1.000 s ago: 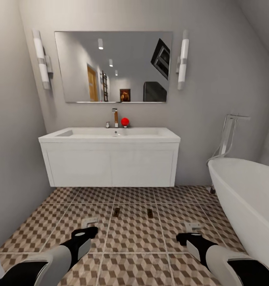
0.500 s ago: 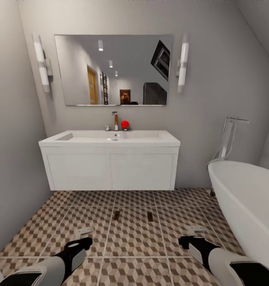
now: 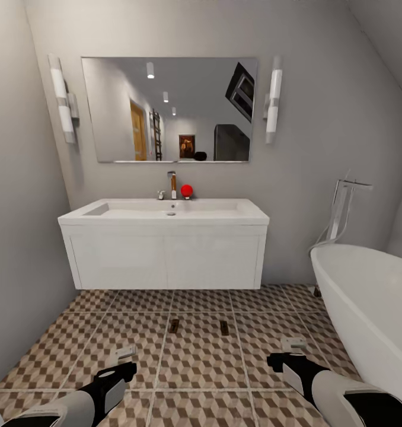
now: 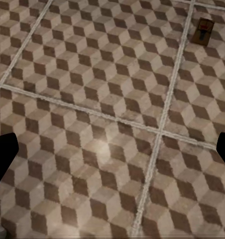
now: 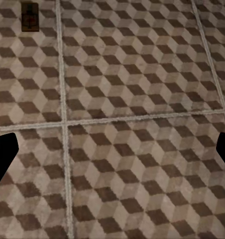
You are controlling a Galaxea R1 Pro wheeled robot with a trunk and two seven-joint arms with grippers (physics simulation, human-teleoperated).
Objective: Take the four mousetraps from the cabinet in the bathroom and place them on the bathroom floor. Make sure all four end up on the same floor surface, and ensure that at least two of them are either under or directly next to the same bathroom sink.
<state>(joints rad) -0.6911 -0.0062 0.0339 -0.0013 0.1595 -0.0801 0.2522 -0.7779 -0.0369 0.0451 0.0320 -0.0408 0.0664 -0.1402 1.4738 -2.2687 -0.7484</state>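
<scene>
Two mousetraps are lying on the bathroom floor [image 3: 201, 356] in front of the sink [image 3: 165, 210], which is sitting at twelve o'clock in the head view: a left mousetrap [image 3: 174, 325] and a right mousetrap [image 3: 224, 327], side by side with a gap between them, just forward of the vanity's front edge. The left gripper [image 3: 125, 356] at seven o'clock and the right gripper [image 3: 293, 346] at five o'clock are hanging low over the tiles, each with its fingers apart and nothing between them; each wrist view is showing bare tile and one trap. Only two of the four traps are showing, so the job looks about half done, with the sink condition probably met. The sensible move is turning back to the cabinet, keeping the arms tucked and the base clear of the two placed traps and the bathtub [image 3: 367, 308] at three o'clock.
</scene>
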